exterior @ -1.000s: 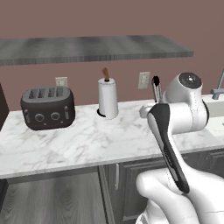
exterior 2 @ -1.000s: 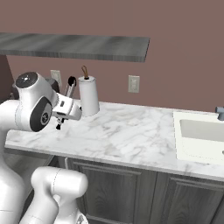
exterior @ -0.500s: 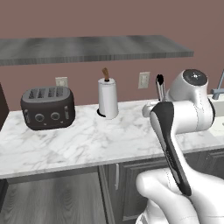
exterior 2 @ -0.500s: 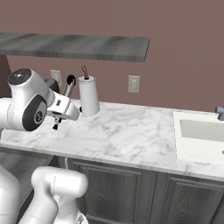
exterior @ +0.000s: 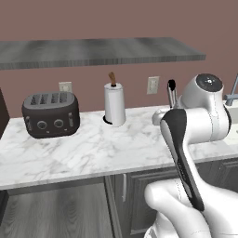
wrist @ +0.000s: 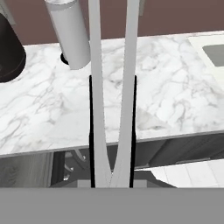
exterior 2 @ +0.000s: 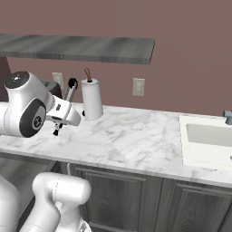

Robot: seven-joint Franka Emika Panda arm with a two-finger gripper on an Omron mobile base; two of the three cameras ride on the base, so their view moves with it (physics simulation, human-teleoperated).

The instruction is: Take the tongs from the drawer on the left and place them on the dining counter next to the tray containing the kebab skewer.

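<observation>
From the left base view, the slim silver-metal tongs with black tips [exterior: 171, 94] stand upright just behind the white arm's upper joint, above the narrow marble counter with grey veins [exterior: 83, 148] that carries the dark grey four-slot toaster [exterior: 50, 114] and the white paper-towel roll on its wooden-knobbed stand [exterior: 114, 104]; against half a second and a second ago, the arm's head and the tongs have swung rightwards, while toaster and roll keep their places in the picture, so the base has hardly moved. From the right base view, the tongs [exterior 2: 70, 89] poke up beside the roll, and the arm's big joint has drifted further left and slightly up than before. In the hand view, the two long silver blades [wrist: 113, 87] run up from the gripper [wrist: 112, 131], whose dark fingers [wrist: 91, 127] are clamped on them from both sides. I judge the tongs to be out of the drawer and in carriage, the arm turning away from this counter; the dining counter and blue tray remain to be reached.
</observation>
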